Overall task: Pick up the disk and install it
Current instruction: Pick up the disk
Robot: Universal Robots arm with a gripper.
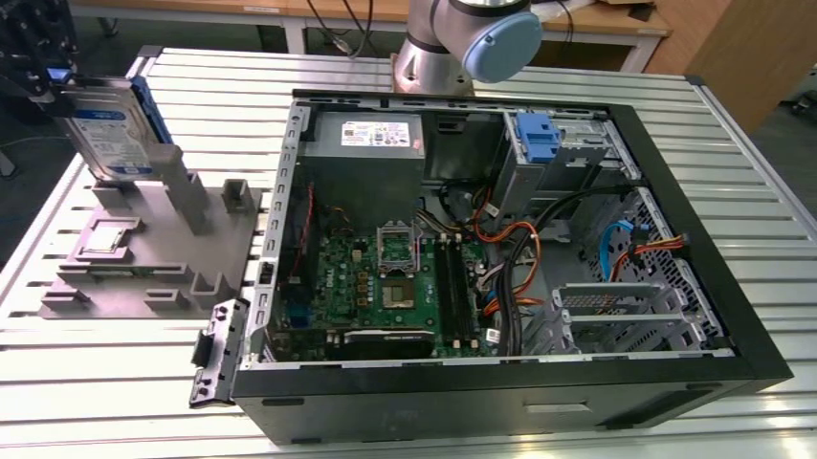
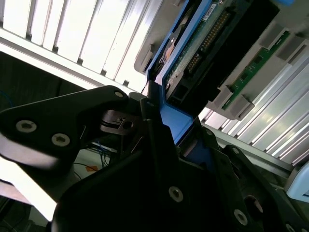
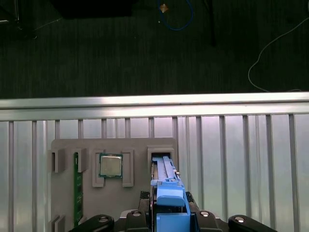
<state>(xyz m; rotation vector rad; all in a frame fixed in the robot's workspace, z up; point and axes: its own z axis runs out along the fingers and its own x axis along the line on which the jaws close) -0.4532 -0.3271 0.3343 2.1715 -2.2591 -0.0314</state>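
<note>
Evidently the one black gripper [image 3: 169,215] has its jaws closed on the disk [image 1: 109,134], a flat silver-grey metal hard drive with a white, blue-banded label and a blue plastic bracket along its edge. In the first wrist view a dark finger [image 3: 135,216] sits on either side of that blue edge. In the exterior view the single drive stands upright at about ten o'clock from the one open black computer case [image 1: 511,378], well apart from it. It is directly above the one grey moulded fixture plate [image 1: 153,258]. Its lower edge is level with the plate's tall posts, and I cannot tell whether it touches them or hangs just clear.

That plate lies on the ribbed aluminium table [image 1: 128,382] at nine o'clock from the case. In the first wrist view the plate carries one square silver processor chip [image 3: 110,166] in a pocket and, just beside it, one green memory stick [image 3: 76,188] on edge.

Inside the case, one grey power-supply box [image 1: 370,134] sits at eleven o'clock, and one bare blue plastic drive bracket [image 1: 537,139] at one o'clock.
</note>
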